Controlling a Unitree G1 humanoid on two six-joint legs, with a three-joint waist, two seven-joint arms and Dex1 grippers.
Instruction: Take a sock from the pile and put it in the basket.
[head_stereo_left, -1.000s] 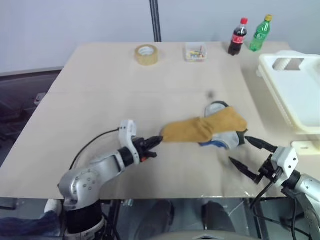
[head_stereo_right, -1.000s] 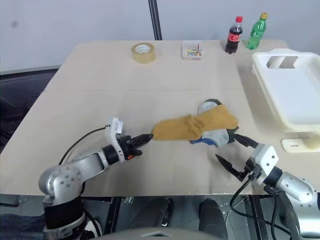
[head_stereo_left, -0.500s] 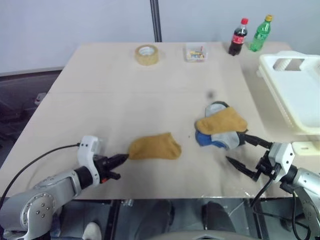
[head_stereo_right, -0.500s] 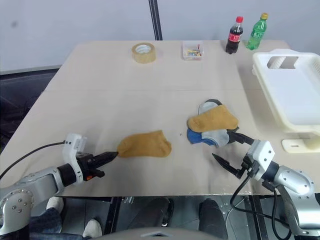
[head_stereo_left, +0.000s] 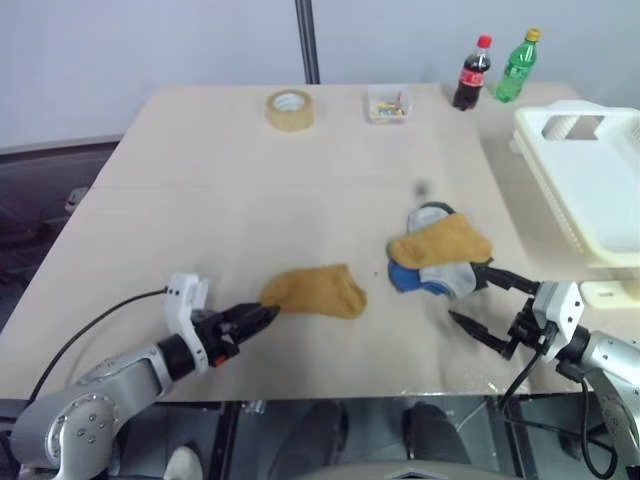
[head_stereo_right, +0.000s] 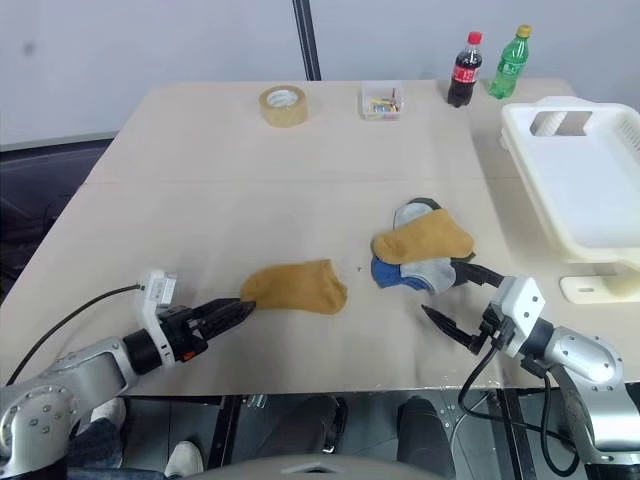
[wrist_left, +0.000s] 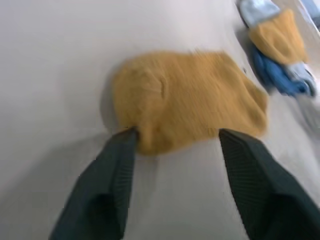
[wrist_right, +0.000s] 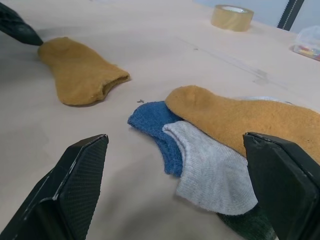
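L gripper (head_stereo_left: 262, 318) has just let go, fingers now apart at sock (head_stereo_left: 312, 291) lying on table (head_stereo_left: 250, 190) away from pile (head_stereo_left: 440, 262), basket (head_stereo_left: 590, 190) unreached; R gripper (head_stereo_left: 490, 310) wide open, empty.

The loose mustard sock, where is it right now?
The sock lies flat on the table, left of the pile, just ahead of the left end effector.

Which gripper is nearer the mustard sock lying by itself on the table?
Left. The left gripper has its open jaws at the edge of the lone mustard sock. The right gripper sits open by the pile, well away.
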